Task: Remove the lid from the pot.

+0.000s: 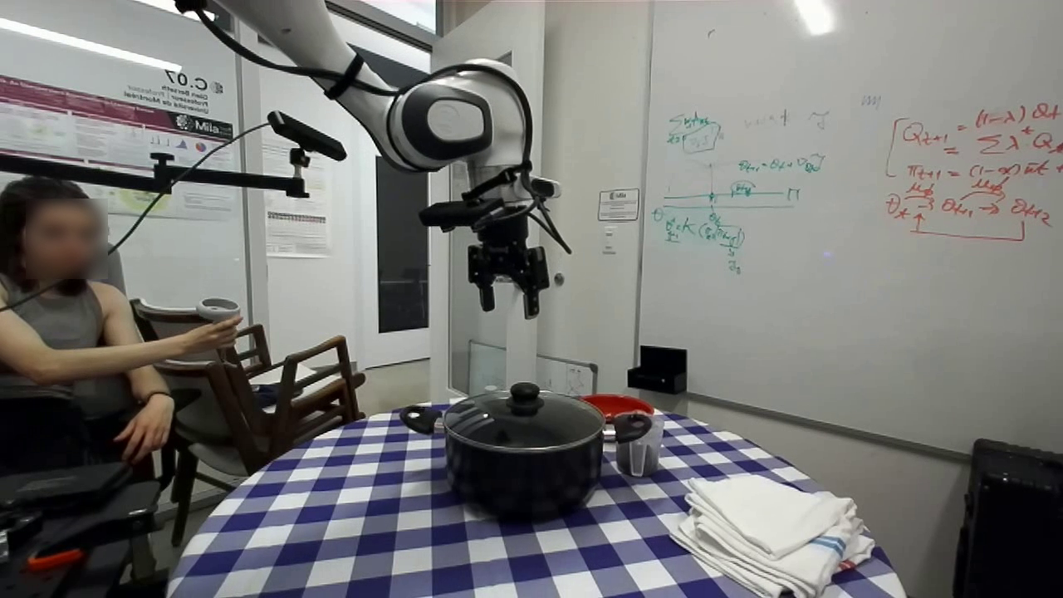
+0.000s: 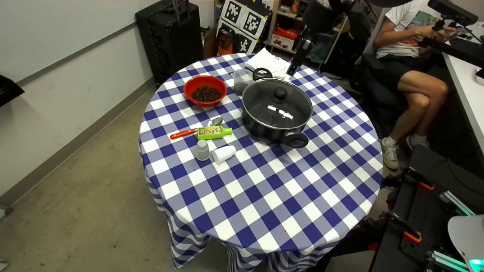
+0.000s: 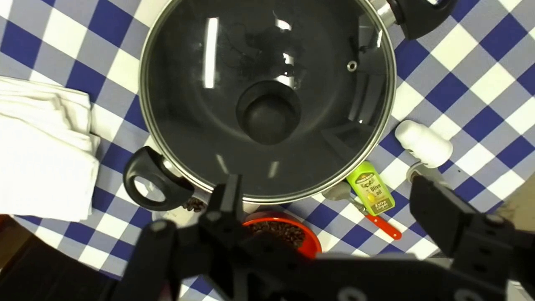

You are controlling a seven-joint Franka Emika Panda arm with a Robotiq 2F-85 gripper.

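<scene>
Two-fingered and empty at the gripper [image 1: 509, 313], with the fingers [image 3: 225, 200] spread well apart, probably to leave room for straddling a knob [image 1: 525, 399]. Pointed down, presumably to suit the upright stance of that knob, and held well above it.

Below the gripper, find the lid [image 2: 274, 107] seated on the pot [image 1: 523, 486], not yet lifted. Seemingly best taken by the knob, for want of any other hold on so smooth a dome. In the wrist view, see the knob ahead of the fingers and more in line with one finger than with the middle of the gap; likely to call for a sideways correction before lowering, so as not to nudge rather than grasp.

Beyond the lid's edge, on opposite sides, note the pot's handles [image 3: 418, 23]: made for lifting the whole vessel, hence best avoided here.

Off to one side of the gripper, see folded white cloths [image 1: 772, 531], stacked apart from the pot, perhaps to leave working room. To the other side, notice an olive-oil bottle [image 3: 371, 188] laid flat across a red-handled utensil [image 3: 384, 227], so unlikely to topple if brushed. Partly hidden by the gripper in the wrist view, spot a red bowl [image 2: 206, 80] of dark beans [image 2: 206, 94]: a spill risk if knocked.
</scene>
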